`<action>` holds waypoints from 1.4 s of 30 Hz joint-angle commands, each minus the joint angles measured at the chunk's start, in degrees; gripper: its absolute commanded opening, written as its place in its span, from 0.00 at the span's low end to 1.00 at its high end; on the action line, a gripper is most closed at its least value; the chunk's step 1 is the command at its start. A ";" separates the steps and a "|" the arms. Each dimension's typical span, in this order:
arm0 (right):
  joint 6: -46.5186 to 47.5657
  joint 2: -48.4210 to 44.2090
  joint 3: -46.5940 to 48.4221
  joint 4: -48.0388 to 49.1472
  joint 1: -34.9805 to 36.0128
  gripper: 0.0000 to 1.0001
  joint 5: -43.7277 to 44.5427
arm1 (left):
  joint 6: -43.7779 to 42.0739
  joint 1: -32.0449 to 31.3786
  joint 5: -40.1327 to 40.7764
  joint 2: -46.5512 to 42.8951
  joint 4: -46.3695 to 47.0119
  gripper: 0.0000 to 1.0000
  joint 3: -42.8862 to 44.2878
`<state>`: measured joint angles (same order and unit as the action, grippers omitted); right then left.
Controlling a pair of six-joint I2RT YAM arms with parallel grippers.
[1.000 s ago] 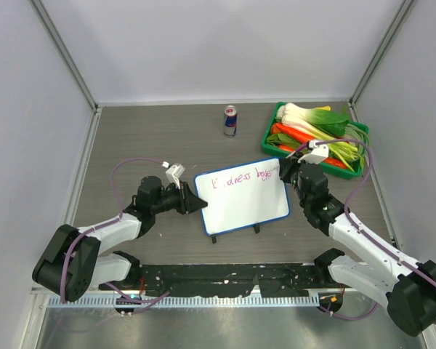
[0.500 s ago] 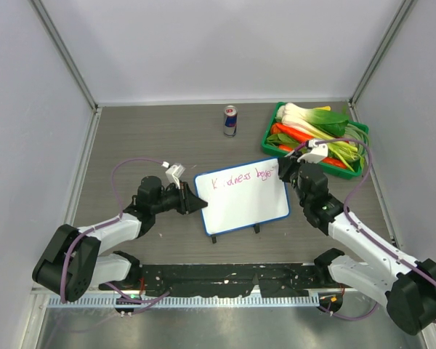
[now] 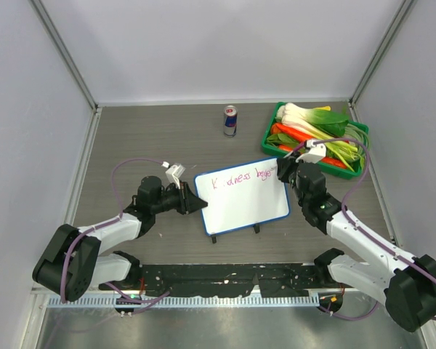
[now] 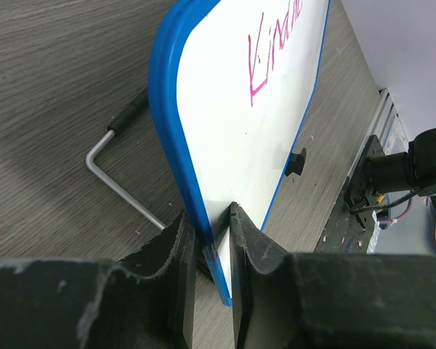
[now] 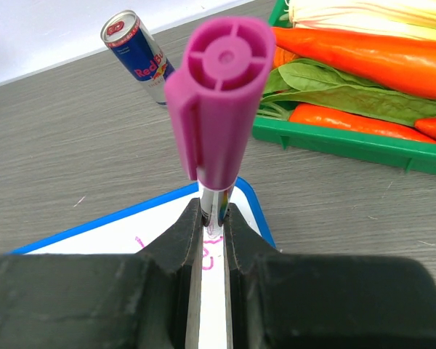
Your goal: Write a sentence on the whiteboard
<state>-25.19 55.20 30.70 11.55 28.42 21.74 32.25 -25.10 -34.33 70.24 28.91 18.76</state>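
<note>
The whiteboard (image 3: 243, 196), white with a blue rim, stands propped on the table's middle. Magenta words (image 3: 241, 179) run along its top edge. My left gripper (image 3: 198, 206) is shut on the board's left rim; the left wrist view shows the rim (image 4: 176, 156) between the jaws and the start of the writing (image 4: 265, 62). My right gripper (image 3: 282, 170) is shut on a magenta-capped marker (image 5: 221, 94) at the board's top right corner. The right wrist view shows the marker upright over the board (image 5: 131, 236); its tip is hidden between the fingers.
A green tray (image 3: 269, 128) of carrots and leafy greens sits at the back right, just behind my right gripper. A drink can (image 3: 230, 120) stands behind the board. The board's wire stand (image 4: 120, 185) rests on the table.
My right gripper with the marker has shifted slightly down and left at the board's top right corner. The left gripper and the board have not moved.
</note>
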 commanded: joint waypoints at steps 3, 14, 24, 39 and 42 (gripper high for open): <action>-0.21 -1.32 -1.25 0.23 -0.12 0.01 -0.29 | -3.69 -0.65 0.93 0.95 -1.66 0.00 0.92; -0.74 -2.46 -3.01 -1.35 -0.12 0.01 -1.78 | -3.60 -0.74 0.93 0.95 -1.66 0.00 1.01; -0.30 -3.34 -3.19 -2.32 -0.12 0.01 -0.56 | -3.60 -0.65 0.93 1.04 -1.66 0.00 1.01; 0.14 -1.59 0.33 -1.09 -0.12 0.01 1.64 | -3.60 -0.65 0.93 0.95 -1.75 0.00 1.01; 0.32 -1.67 1.12 -1.01 -0.04 0.01 2.26 | -3.60 -0.74 1.02 1.04 -1.75 0.00 0.92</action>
<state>-25.58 53.30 28.69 9.23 28.42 21.58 32.27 -25.12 -34.48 70.30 28.91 19.00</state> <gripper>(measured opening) 0.162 0.237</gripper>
